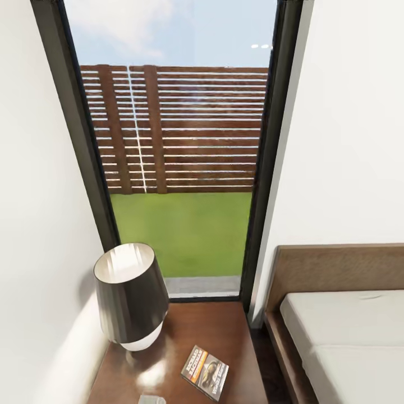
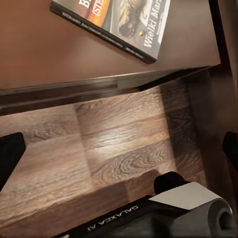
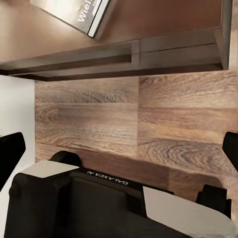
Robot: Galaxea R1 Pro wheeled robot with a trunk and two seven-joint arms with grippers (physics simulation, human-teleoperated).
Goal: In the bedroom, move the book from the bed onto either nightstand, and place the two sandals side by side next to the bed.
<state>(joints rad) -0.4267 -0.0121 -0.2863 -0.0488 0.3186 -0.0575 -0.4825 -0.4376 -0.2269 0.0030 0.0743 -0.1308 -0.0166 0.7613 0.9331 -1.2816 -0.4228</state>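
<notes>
Book (image 1: 205, 372): lying flat on the nightstand (image 1: 224, 331), cover up, near the front right part of the glossy top, turned at an angle to the edges. The left wrist view is showing its corner (image 2: 119, 22) close to the top's edge; the right wrist view is catching one corner (image 3: 74, 15).
Nightstand: standing between the white wall and the bed (image 1: 348, 336), just under the window (image 1: 179, 157).
Lamp (image 1: 130, 294): sitting upright on the back left of the nightstand, dark shade, pale base, apart from the book.
Bed: showing at the right of the head view, brown headboard and bare off-white mattress.
Window: black frame, showing a slatted fence, grass and sky.
Floor (image 2: 124, 148): wood planks, showing below the nightstand's edge in both wrist views.
Left gripper (image 2: 119, 148): fingers standing wide apart at the two sides of its view, holding nothing, hanging over the floor in front of the nightstand.
Right gripper (image 3: 119, 148): fingers likewise spread wide, holding nothing, over the floor by the nightstand's front.
Robot body (image 3: 99, 203): dark housing with a grey panel showing under each wrist camera.
</notes>
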